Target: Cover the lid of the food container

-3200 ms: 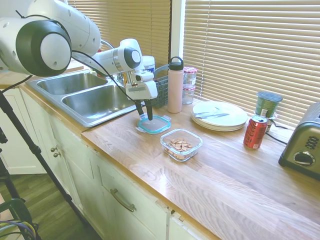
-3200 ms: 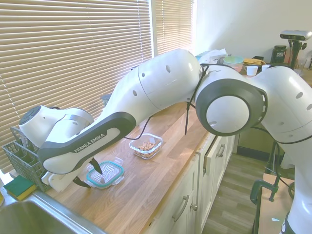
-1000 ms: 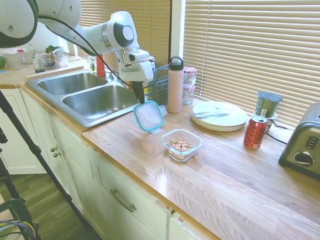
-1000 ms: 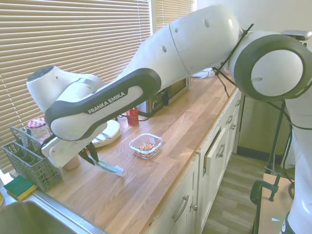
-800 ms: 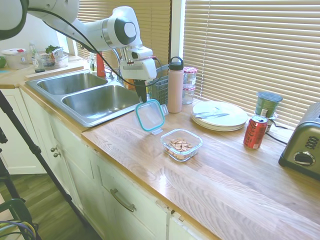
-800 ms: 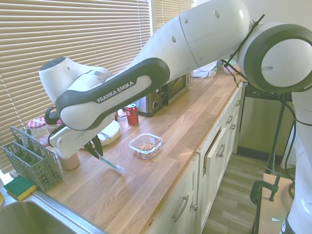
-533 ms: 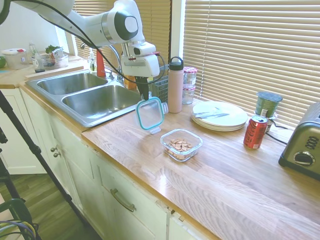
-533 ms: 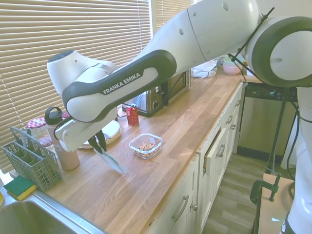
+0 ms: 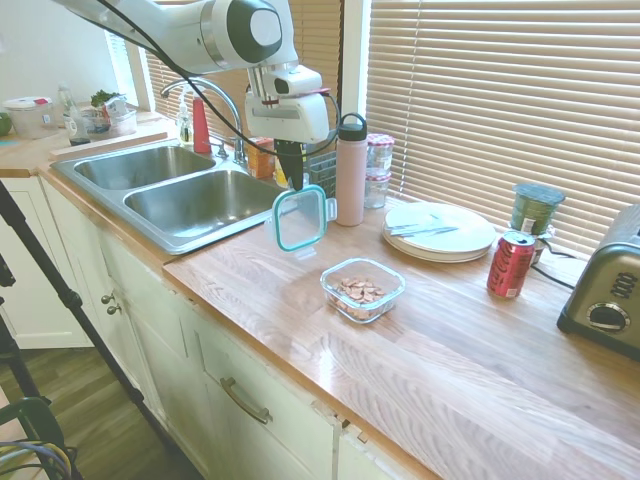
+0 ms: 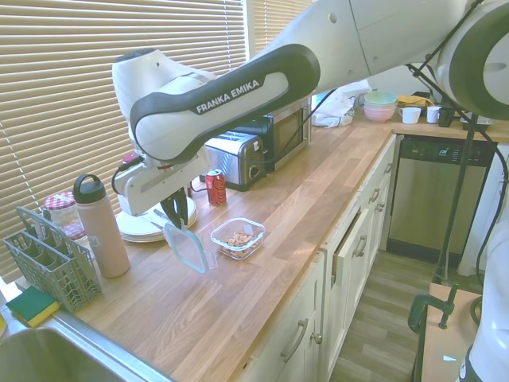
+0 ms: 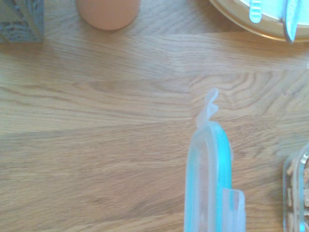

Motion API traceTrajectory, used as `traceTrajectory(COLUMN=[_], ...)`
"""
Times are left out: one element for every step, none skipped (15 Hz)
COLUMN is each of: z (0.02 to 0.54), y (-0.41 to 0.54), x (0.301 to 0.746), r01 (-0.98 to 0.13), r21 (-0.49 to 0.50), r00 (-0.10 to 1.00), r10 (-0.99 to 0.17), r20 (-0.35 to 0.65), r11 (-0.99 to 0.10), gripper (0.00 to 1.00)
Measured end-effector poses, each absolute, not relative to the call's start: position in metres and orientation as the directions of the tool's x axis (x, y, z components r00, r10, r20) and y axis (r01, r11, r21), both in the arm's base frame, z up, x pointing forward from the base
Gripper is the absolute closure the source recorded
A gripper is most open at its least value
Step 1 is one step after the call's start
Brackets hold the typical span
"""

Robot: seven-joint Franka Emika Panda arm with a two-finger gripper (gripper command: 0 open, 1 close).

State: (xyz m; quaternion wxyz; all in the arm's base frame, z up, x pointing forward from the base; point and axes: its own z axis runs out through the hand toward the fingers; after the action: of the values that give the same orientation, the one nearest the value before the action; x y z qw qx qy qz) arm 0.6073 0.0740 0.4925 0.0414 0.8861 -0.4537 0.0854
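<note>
Beside the pink bottle, the gripper was clamped on the lid, hanging on edge. Plates sat behind the open container. Lid had risen higher since a second ago.

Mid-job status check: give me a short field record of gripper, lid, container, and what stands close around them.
gripper: shut on the lid, above the counter
lid: hanging on edge from the gripper, off the wood, teal rim visible; edge-on in the wrist view
food container: open, nuts inside, resting on the counter, apart from the lid
task state: container not yet covered
nearby: pink bottle behind the lid; white plates; red can; sink
</note>
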Motion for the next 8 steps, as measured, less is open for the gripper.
traceTrajectory(z=[0.495, 0.497, 0.496, 0.494, 0.493, 0.492, 0.491, 0.490], y=[0.066, 0.058, 0.051, 0.046, 0.042, 0.038, 0.033, 0.028], x=[0.605, 0.603, 0.602, 0.602, 0.602, 0.602, 0.603, 0.603], r01=[-0.812, -0.813, -0.814, -0.815, -0.816, -0.816, -0.817, -0.819], r21=[-0.007, -0.012, -0.016, -0.015, -0.015, -0.016, -0.019, -0.022], r00=[0.572, 0.570, 0.569, 0.568, 0.568, 0.567, 0.565, 0.563], r10=[-0.799, -0.801, -0.803, -0.804, -0.805, -0.805, -0.807, -0.810], r20=[0.184, 0.182, 0.179, 0.175, 0.173, 0.172, 0.170, 0.167], r11=[-0.583, -0.582, -0.581, -0.579, -0.579, -0.578, -0.576, -0.574], gripper=[1.00, 1.00, 1.00, 1.00, 1.00, 1.00, 1.00, 1.00])
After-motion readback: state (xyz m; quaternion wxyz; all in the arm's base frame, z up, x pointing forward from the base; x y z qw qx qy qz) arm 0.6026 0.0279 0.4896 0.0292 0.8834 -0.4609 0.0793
